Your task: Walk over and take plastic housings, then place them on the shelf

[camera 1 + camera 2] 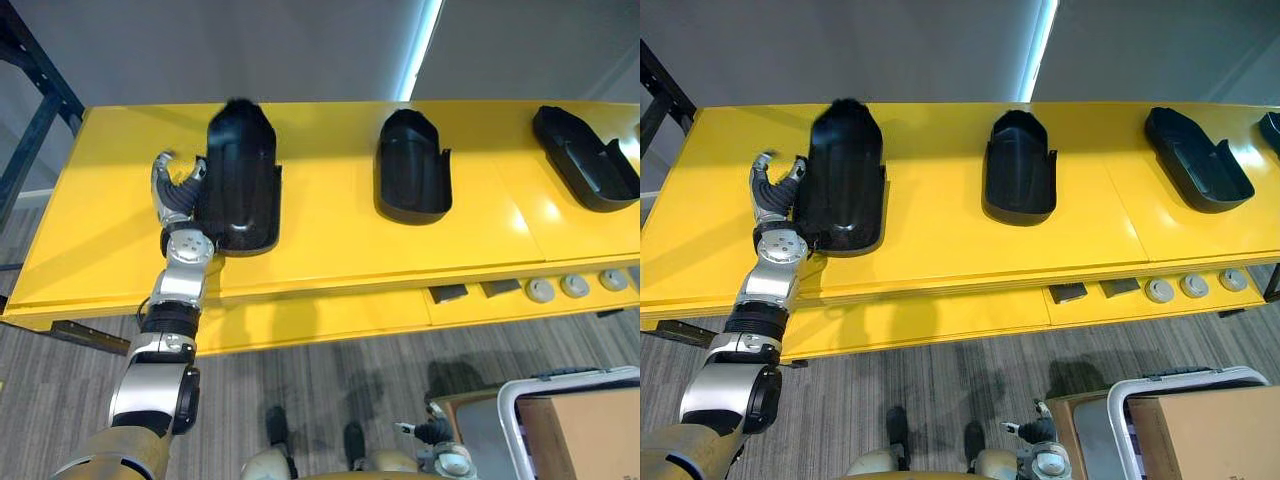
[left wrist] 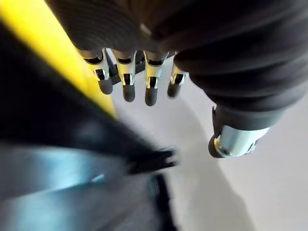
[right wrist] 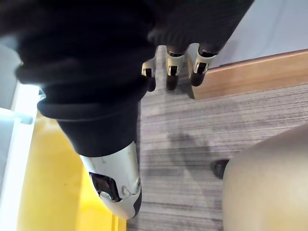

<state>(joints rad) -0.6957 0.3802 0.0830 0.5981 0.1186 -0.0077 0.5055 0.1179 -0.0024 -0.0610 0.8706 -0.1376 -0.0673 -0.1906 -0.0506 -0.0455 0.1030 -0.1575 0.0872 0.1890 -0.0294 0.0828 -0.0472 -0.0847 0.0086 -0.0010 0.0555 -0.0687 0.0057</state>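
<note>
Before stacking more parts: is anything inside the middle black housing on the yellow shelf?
The middle housing lies hollow side up on the yellow shelf. Its bare black floor and walls show, with nothing loose on them. Its rounded far end is too dark to tell.

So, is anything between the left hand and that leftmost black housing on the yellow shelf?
Nothing visible. The left hand sits open right beside the leftmost housing, which lies on the yellow shelf, with no object between them.

The left hand (image 1: 773, 196) sits just beside the leftmost black housing (image 1: 842, 180) on the yellow shelf (image 1: 940, 250).
</note>
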